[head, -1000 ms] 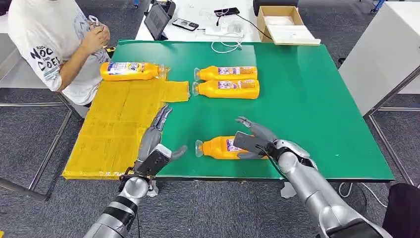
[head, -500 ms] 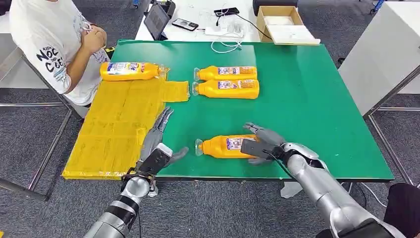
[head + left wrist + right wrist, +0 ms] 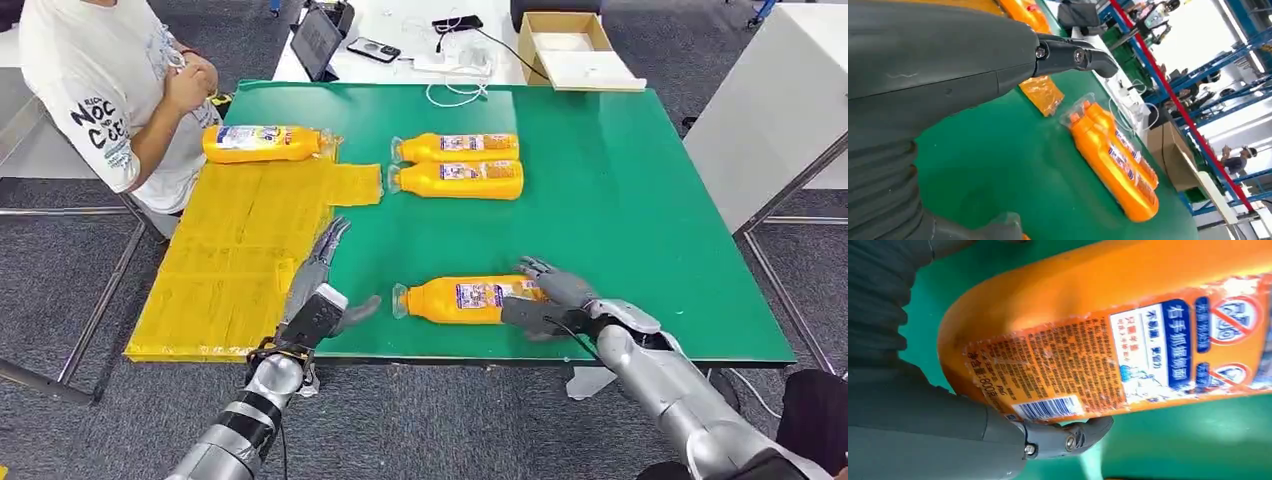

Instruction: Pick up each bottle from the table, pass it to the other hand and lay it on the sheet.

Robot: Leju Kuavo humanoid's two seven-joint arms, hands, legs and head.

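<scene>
my right hand lies at the base end of the nearest bottle, which rests on its side near the front edge of the green table, cap end toward my left. my fingers reach over the top of the bottle's base and my thumb sits along its near side; in the right wrist view the orange body and its label press up against my palm, but my hand is open and not gripping it, and the bottle is still flat on the table.

my left hand hovers at the front edge where the yellow sheet meets the green, fingers straight and spread, thumb out to the side, holding nothing.

two more bottles lie side by side nearer the back edge, touching, caps toward the sheet. another bottle lies on the sheet's far corner. a person in a white shirt sits just past that corner, hands up at the chest; whatever they hold is too small to make out. behind the back edge are a tablet, a phone, white cables and an open cardboard box. the base of my bottle is hidden under my hand.
</scene>
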